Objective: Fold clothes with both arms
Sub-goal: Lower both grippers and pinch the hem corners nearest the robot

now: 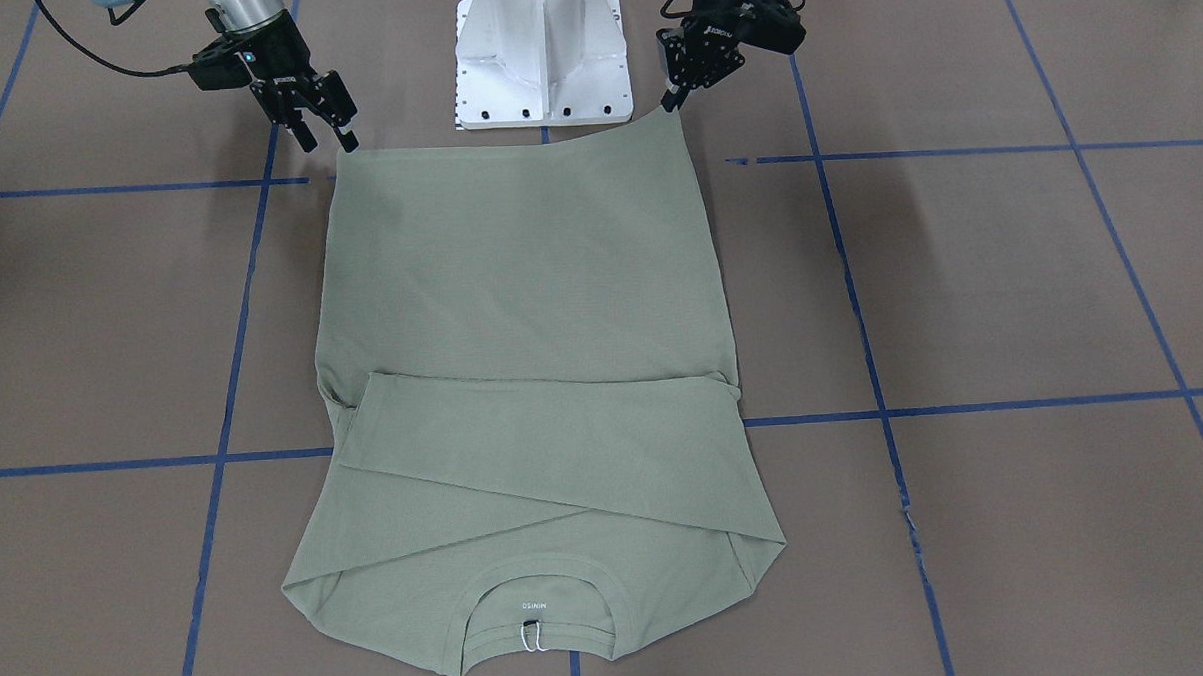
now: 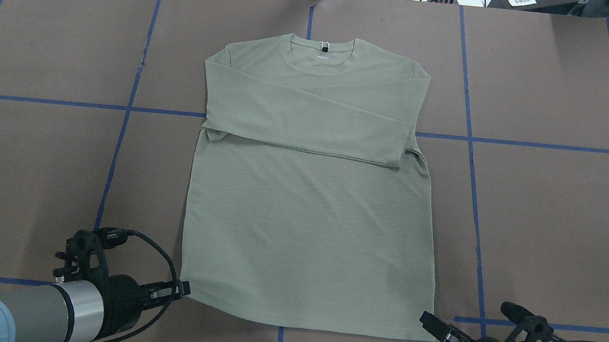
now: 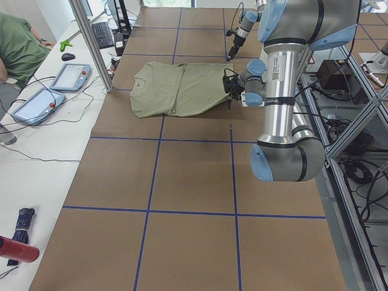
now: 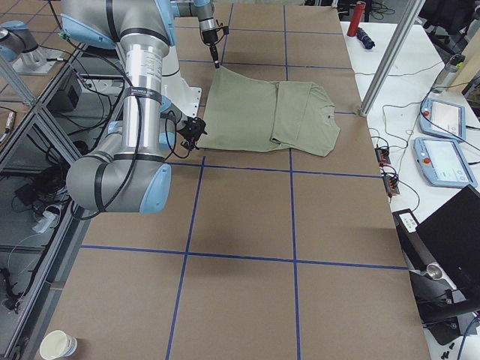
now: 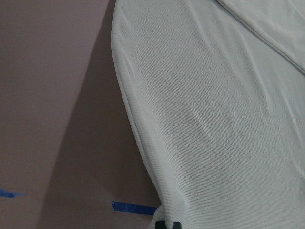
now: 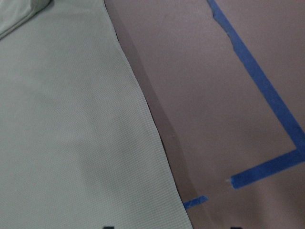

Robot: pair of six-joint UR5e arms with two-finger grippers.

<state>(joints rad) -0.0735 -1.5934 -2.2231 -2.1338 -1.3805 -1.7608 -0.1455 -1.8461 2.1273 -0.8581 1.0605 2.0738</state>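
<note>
The sage-green shirt (image 2: 305,220) lies flat on the brown table, collar far from me, both sleeves folded across the chest (image 1: 555,440). My left gripper (image 2: 184,288) is shut on the hem's near-left corner. It also shows in the front view (image 1: 671,100). In the left wrist view the cloth (image 5: 214,119) gathers into the closed fingertips (image 5: 167,224). My right gripper (image 1: 326,137) is open at the hem's near-right corner, its fingers straddling the shirt's edge (image 6: 143,119). It shows in the overhead view too (image 2: 429,321).
The white pedestal base (image 1: 542,55) stands between the arms, right behind the hem. Blue tape lines (image 2: 120,138) grid the brown table cover. An operator (image 3: 18,48), tablets (image 3: 70,76) and a monitor sit along the far side. A paper cup (image 4: 58,345) stands at a table corner.
</note>
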